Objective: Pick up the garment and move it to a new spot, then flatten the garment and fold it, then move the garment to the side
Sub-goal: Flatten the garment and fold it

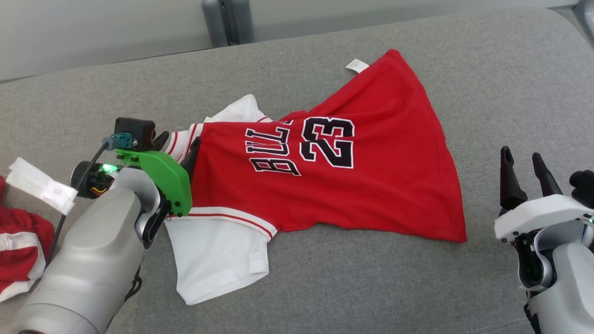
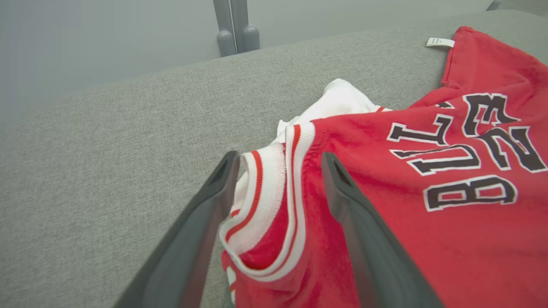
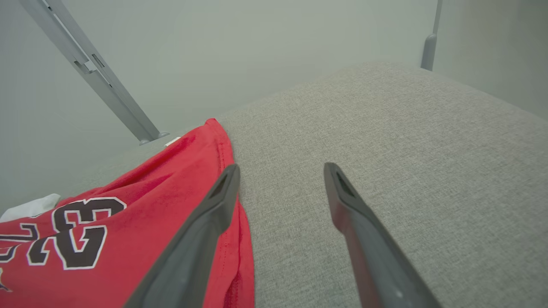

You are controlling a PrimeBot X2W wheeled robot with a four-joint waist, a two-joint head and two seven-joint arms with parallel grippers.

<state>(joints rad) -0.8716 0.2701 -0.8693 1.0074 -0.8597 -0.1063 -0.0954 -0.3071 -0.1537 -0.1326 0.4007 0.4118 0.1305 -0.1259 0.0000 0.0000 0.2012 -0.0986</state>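
The garment (image 1: 352,185) is a red jersey with white sleeves and "BULLS 23" printed in black. It lies spread and somewhat wrinkled on the grey cushion (image 1: 487,69), collar toward the left. My left gripper (image 1: 178,141) is at the collar and open. In the left wrist view the striped white collar (image 2: 265,188) bunches between the parted fingers of the left gripper (image 2: 279,158), over the red garment (image 2: 428,239). My right gripper (image 1: 521,155) stands open at the lower right, off the cloth. In the right wrist view, the right gripper (image 3: 281,167) sits beside the garment (image 3: 128,231) hem, nothing between its fingers.
Another red and white cloth (image 1: 18,250) lies at the left edge. A white tag (image 1: 41,185) hangs from the left arm's cable. Grey metal posts (image 1: 227,21) stand behind the cushion's far edge. Bare cushion extends right of and in front of the garment.
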